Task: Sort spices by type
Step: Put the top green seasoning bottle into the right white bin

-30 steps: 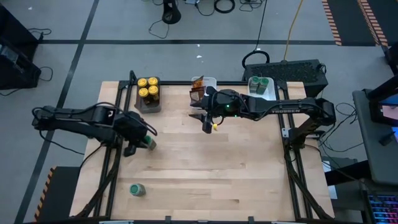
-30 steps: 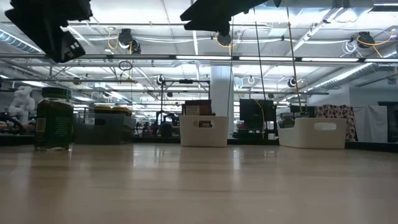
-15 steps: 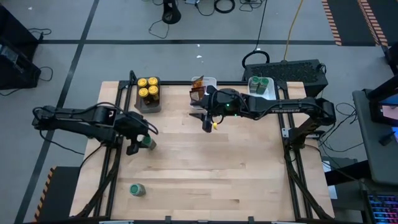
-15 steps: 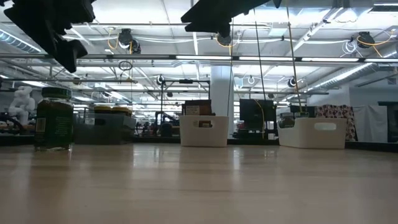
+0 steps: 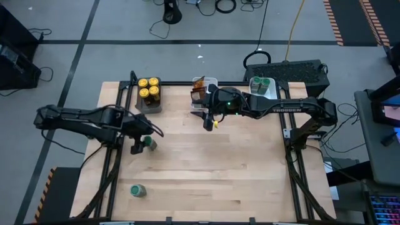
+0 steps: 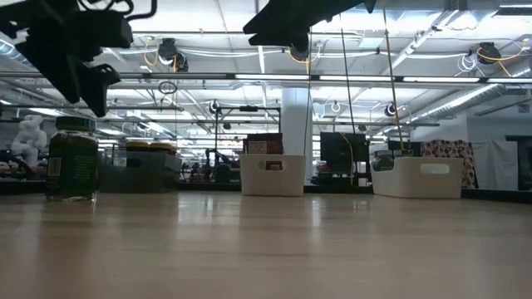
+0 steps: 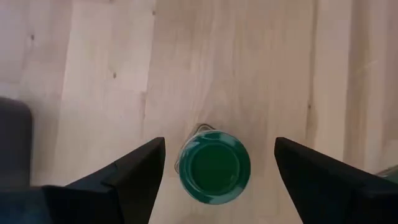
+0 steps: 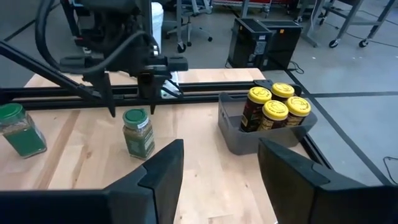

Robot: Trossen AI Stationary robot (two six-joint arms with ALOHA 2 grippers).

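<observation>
A green-lidded spice jar (image 7: 214, 167) stands upright on its base on the wood table (image 5: 206, 169). My left gripper (image 7: 217, 144) hangs open above it, pointing steeply down, one finger on each side of the lid and clear of it. In the high view that jar (image 5: 149, 144) sits beside the left gripper (image 5: 139, 145). A second green-lidded jar (image 5: 137, 190) stands near the front left. My right gripper (image 5: 209, 124) waits open and holds nothing, high over the table's middle back.
A dark tray (image 5: 149, 103) at the back left holds several yellow-lidded jars (image 5: 149, 89). A white tray (image 5: 212, 80) with brown-orange packets (image 5: 199, 86) stands at the back middle. Another white tray (image 5: 262, 94) with green-lidded jars (image 5: 262, 83) stands at the back right. Bare wood spreads toward the front right.
My left gripper has tipped further downward and sunk a little over the green-lidded jar, and its fingers have opened wider. The jar has stayed where it stood on the table.
</observation>
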